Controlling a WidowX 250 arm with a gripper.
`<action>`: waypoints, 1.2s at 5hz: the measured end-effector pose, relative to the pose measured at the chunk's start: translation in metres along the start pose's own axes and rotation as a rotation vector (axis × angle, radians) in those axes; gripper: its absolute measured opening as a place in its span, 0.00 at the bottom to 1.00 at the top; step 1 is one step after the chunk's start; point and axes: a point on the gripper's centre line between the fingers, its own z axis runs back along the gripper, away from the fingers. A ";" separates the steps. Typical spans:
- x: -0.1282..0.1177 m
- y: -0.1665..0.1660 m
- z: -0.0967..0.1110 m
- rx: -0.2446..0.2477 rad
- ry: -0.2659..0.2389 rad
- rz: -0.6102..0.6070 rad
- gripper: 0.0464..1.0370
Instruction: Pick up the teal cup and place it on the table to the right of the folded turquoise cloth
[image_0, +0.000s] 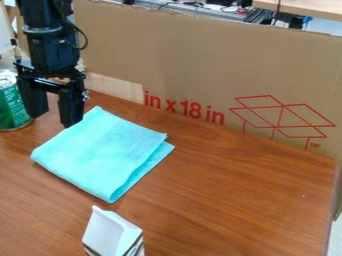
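Cloth (100, 152) is observed folded on the table (234, 200); the gripper (55, 114) is positioned near its edge, fingers spread wide.

Large red print (195, 111) on the cardboard (200, 55) reads "in x 18 in", its line sloping down toward the right. Beside it, on the same cardboard, stands a red line drawing (282, 106) of a box shape with open flaps, and the small red mark (315, 145) at its lower right is too small to read surely. The green can (9, 107) bears pale lettering too small to make out.
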 end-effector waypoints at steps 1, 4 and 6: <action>-0.002 -0.001 -0.007 -0.008 0.026 -0.004 0.96; -0.015 -0.086 0.013 0.014 -0.101 -0.277 0.96; -0.027 -0.154 0.011 -0.004 -0.108 -0.497 0.96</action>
